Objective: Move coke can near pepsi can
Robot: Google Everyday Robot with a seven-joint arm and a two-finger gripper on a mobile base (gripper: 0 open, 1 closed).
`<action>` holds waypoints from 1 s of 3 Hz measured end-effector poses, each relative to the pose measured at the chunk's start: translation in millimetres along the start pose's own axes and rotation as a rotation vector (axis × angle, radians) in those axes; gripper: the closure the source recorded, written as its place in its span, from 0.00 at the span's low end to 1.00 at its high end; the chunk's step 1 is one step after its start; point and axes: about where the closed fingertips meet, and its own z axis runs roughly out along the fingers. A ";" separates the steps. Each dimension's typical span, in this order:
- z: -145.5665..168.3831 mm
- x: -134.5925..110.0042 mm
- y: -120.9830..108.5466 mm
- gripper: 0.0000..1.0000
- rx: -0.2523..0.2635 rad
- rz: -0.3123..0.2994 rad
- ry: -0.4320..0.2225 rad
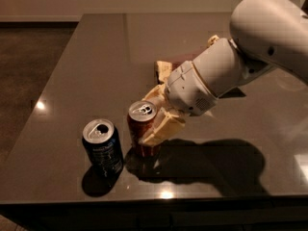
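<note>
The coke can (140, 129), red with a silver top, stands upright near the front of the dark table (96, 57). My gripper (155, 121) is opening around the coke can, its pale fingers (163, 129) on either side of the can's body. The pepsi can (102, 148), dark blue with a silver top and open tab hole, stands just left of the coke can, a small gap between them. The white arm reaches in from the upper right.
A small pale object (162, 70) lies on the table behind the gripper. The table's front edge (154, 201) runs just below the cans, and its left edge drops to a brown floor (29, 66).
</note>
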 end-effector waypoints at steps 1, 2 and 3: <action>0.0 3.1 1.6 0.52 0.018 0.001 -0.007; -0.1 6.6 1.2 0.29 0.028 0.010 -0.018; -0.9 9.0 0.5 0.05 0.037 0.018 -0.027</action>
